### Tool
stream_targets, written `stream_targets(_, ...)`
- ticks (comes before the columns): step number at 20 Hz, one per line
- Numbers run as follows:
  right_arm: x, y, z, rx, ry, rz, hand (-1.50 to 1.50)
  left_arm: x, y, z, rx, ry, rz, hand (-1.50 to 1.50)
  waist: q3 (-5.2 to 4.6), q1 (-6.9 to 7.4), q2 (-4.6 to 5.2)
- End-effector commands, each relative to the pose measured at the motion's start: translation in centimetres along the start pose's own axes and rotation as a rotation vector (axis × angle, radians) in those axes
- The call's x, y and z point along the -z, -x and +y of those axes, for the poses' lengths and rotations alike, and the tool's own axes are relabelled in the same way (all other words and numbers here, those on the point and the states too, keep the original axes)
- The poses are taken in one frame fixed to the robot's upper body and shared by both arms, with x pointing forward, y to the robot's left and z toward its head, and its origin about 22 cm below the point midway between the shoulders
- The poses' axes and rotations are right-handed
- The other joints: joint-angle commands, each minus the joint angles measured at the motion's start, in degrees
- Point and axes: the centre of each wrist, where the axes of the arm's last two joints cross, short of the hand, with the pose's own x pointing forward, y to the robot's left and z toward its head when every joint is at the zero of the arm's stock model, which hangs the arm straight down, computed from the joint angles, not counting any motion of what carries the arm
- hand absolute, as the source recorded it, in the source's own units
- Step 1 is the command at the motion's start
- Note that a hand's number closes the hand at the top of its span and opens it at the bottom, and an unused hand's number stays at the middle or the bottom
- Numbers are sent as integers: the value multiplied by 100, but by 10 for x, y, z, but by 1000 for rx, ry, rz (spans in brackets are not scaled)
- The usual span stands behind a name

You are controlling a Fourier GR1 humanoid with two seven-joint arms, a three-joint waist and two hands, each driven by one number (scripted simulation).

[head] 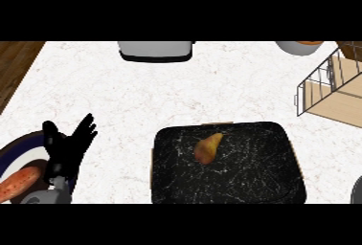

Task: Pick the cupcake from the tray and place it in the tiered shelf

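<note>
We see the cupcake lying on its side in the upper left part of the black tray, its long axis running from upper right down to lower left (it reads more as a tan wedge than a cake). Our left hand rests well to the tray's left, fingers spread and upright, holding nothing, over a plate. Our right hand is not in view. The tiered shelf stands beyond the tray's upper right corner, with bare table between them, so the carry looks unobstructed.
</note>
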Motion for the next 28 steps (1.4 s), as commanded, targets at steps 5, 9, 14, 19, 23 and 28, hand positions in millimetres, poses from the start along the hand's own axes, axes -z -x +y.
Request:
stream_targets(5, 27, -1, 24, -26, 7, -8, 150, -5, -3, 5, -4, 7, 2, 0, -1, 16, -3)
stream_targets(9, 36, 32, 26, -6, 54, -54, 150, 12, -2, 4, 9, 14, 13, 0, 1, 4, 17)
stream_targets(14, 44, 12, 33, -1, 19, -84, 150, 7, -5, 18, 5, -1, 24, 0, -1, -15, 0)
stream_targets(19, 42, 16, 22, -33, -17, -74, 150, -3, 16, 21, -8, -13, 6, 0, -3, -41, -13)
stream_targets(23, 50, 20, 22, 85, 38, -25, 150, -6, -5, -10, -5, 12, 19, 0, 4, 27, -6)
stream_targets(28, 49, 39, 22, 283, 109, 39, -150, 2, -2, -3, -9, -11, 0, 0, 3, -36, -3)
